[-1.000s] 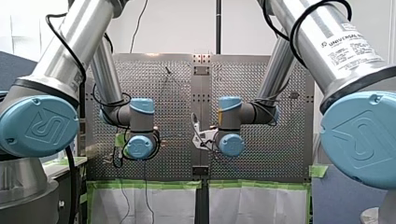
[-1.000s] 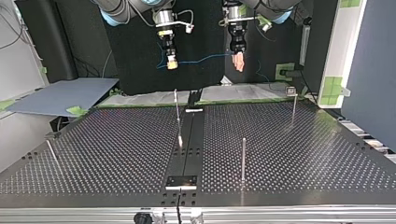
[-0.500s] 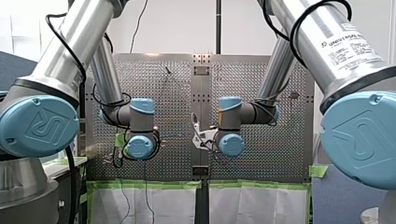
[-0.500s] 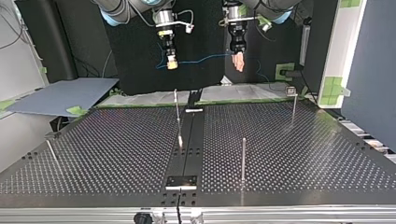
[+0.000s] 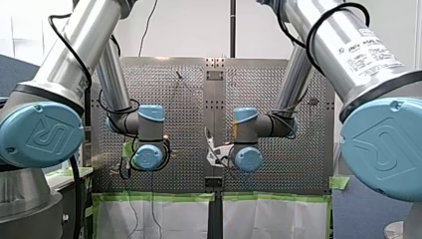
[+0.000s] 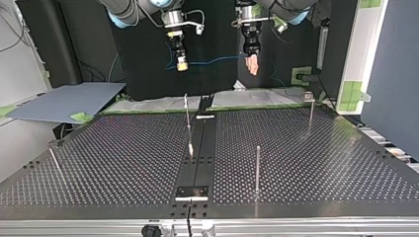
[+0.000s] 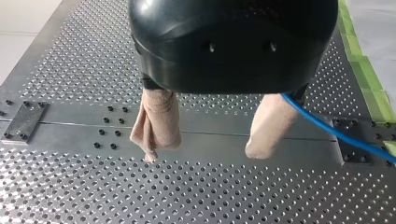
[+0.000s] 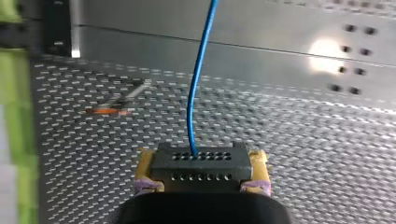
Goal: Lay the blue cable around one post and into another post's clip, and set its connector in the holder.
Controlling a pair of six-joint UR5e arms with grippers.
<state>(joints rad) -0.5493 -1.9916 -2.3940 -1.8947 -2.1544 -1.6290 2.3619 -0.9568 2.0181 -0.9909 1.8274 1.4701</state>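
The perforated bench [image 6: 306,163] and its upright posts [image 6: 257,168] look the same as a moment ago, and nothing is laid on them yet. The change is in my right arm [image 5: 249,158]. In the front view its wrist now sits a little lower and more to the right than one second ago. In the top view my right hand [image 6: 182,63] is slightly higher than before. My left arm [image 5: 148,155] shows no move.

My right hand pinches the black connector [image 8: 201,163], with its yellow pads on the two ends. The blue cable [image 8: 198,84] leaves the connector toward my left hand. My left hand [image 7: 205,151] has its beige fingers spread and nothing between them. The cable only passes along the outer side of one finger.

In the top view the cable hangs in the air between both hands, beyond the far edge of the bench and well apart from every post. I judge that this small shift only adjusts the cable, and that the routing around a post is not yet begun.
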